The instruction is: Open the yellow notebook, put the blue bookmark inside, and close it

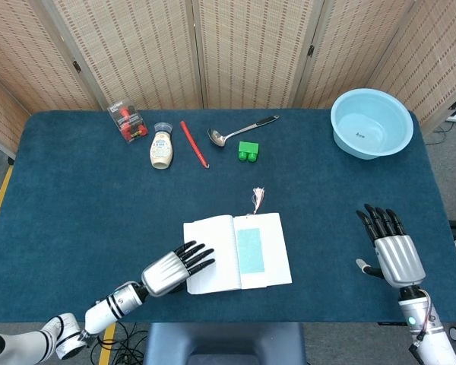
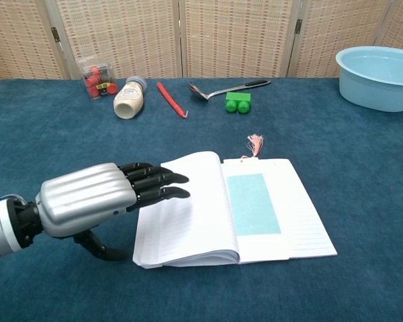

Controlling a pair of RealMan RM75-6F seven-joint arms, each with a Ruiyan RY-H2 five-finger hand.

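Observation:
The notebook [image 1: 238,252] [image 2: 208,215] lies open on the table, white pages up, its yellow cover hidden underneath. A light blue bookmark [image 1: 250,249] [image 2: 252,203] with a pink tassel [image 1: 257,199] [image 2: 254,143] lies flat on the right page. My left hand [image 1: 172,270] [image 2: 97,196] is open, fingers stretched over the left edge of the left page, thumb down by the page stack. My right hand [image 1: 390,247] is open, flat, far right of the notebook, apart from it.
Along the far side lie a red-capped box [image 1: 127,121], a mayonnaise bottle [image 1: 162,148], a red stick [image 1: 194,143], a metal ladle [image 1: 242,130] and a green block [image 1: 248,151]. A light blue basin [image 1: 371,122] stands at the far right.

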